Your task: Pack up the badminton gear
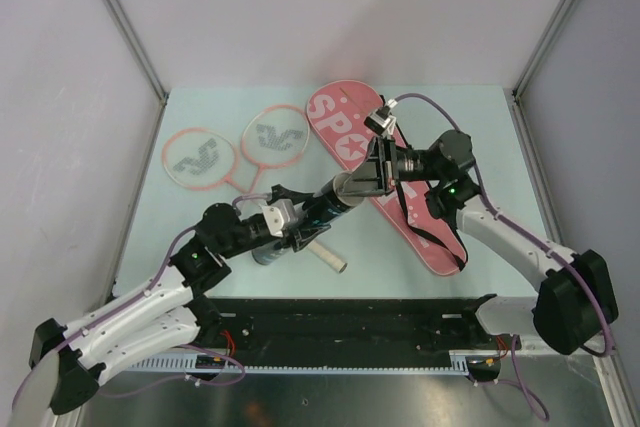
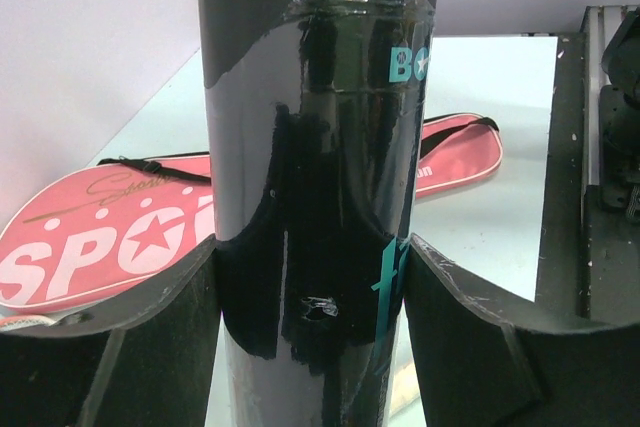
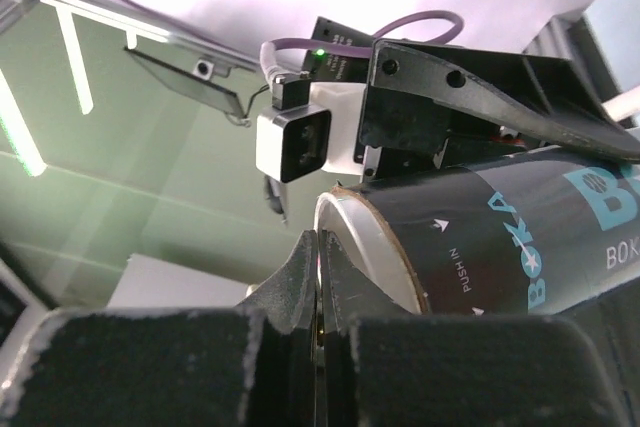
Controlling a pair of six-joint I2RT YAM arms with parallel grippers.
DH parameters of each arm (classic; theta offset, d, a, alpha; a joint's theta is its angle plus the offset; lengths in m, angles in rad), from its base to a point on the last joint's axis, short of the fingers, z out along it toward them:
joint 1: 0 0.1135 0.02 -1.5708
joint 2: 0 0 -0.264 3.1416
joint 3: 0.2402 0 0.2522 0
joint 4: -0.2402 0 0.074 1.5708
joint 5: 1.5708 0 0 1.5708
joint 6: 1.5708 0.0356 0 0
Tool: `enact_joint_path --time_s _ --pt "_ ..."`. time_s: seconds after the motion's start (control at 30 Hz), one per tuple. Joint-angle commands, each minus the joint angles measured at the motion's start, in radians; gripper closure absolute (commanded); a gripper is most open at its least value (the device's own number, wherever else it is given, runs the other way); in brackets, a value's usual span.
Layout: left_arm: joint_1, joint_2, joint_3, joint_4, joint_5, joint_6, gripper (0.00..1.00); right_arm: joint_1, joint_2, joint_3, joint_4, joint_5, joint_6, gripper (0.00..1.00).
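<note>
tube (image 3: 520,237) marked BOKA, PUSH IN, bag (image 2: 100,247) SPO

tube (image 2: 320,197): black, teal lettering | bag (image 1: 338,125): pink, white letters, black strap (image 2: 155,169) | rackets (image 1: 200,159): pink frames

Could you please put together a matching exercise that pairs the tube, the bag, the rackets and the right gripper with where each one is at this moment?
Things:
1. tube
2. bag
3. rackets
4. right gripper

Places:
A. lying flat at the back left of the table
B. shut, at the open end of the tube
C. clamped in the left gripper, off the table
D. lying flat just to the right of the rackets

Pairs: 1-C, 2-D, 3-A, 4-B.
</note>
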Motion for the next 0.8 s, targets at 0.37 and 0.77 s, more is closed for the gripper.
enact_joint_path --time_s 0.37,0.77 --pt "-0.016 -0.069 0.018 0.308 0.149 -0.033 1.0 0.095 0.132 -0.07 0.009 -0.001 0.054 1.0" --pt "-0.024 -0.097 -0.008 0.308 0.193 0.018 1.0 0.154 0.192 -0.064 -0.245 -0.125 -0.027 1.0"
